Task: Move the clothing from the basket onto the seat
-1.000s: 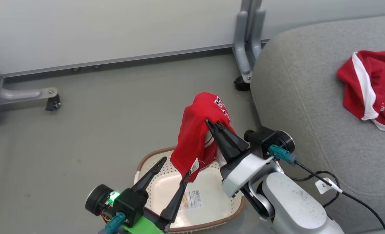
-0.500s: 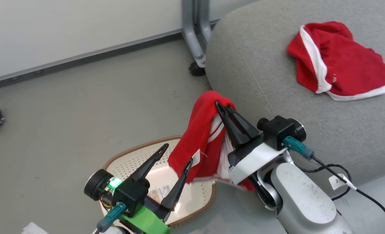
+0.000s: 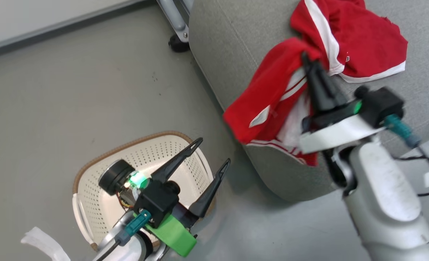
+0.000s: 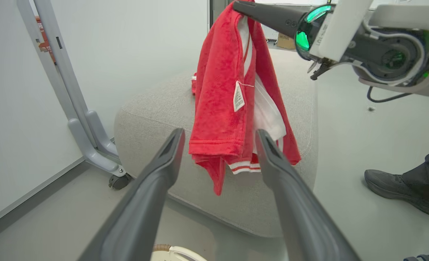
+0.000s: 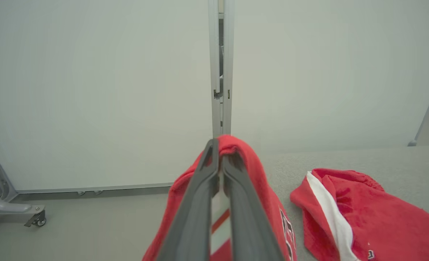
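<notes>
Held garment (image 3: 269,87) now over seat (image 3: 229,32), right gripper (image 3: 304,57) tips buried, basket (image 3: 127,143) half-hidden

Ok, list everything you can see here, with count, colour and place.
basket: one, cream with brown rim, on the floor
seat: one, grey, right of the basket
held garment: one, red with white stripes, hanging by the seat's corner
second garment: one, red with white trim, lying on the seat
frame leg: one, grey, beside the seat
person's shoe: one, dark, on the floor
left tool: one, dark, open, above the basket
right tool: one, dark, shut on the held garment
</notes>
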`<state>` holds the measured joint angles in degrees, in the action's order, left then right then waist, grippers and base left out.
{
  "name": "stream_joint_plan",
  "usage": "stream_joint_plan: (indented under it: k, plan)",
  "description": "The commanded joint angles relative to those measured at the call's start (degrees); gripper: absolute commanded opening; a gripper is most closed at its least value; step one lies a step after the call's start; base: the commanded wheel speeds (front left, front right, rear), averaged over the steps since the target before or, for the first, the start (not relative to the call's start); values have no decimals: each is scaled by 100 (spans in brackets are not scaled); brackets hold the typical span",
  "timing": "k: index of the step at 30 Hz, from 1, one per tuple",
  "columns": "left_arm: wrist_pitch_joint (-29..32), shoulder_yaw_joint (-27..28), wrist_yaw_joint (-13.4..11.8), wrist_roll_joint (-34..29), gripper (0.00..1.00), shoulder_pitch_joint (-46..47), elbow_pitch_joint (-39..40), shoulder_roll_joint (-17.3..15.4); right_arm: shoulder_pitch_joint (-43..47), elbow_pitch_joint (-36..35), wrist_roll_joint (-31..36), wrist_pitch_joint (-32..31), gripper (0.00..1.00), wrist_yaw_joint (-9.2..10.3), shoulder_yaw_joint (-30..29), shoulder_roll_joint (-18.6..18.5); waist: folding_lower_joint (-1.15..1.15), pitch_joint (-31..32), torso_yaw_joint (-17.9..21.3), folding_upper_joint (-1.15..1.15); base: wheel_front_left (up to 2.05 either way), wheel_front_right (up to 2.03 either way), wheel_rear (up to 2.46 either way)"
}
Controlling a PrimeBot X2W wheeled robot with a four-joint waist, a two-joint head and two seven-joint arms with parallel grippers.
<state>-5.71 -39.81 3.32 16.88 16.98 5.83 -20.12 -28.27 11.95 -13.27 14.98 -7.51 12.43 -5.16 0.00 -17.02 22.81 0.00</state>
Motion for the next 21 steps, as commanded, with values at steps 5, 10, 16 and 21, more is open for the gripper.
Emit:
stream_joint_plan:
  k: [5,10,16,21]
  plan:
    - [75,-46,93,-142,100,367,150,-66,-647,-276,220,29,0,4,-716,-358,0,-671,-96,0,0,0,0]
    - [91,-119,177,-210,100,682,248,-111,-1493,-344,383,28,0,4,-1466,-1037,0,-1096,-346,0,0,0,0]
    - [68,-197,247,-283,100,998,270,-136,-2308,163,320,-91,0,5,-1986,-1806,0,-1568,-648,0,0,0,0]
    - [10,-274,290,-324,100,1245,234,-96,-2496,1107,268,-100,0,4,-2294,-2046,0,-1922,-892,0,0,0,0]
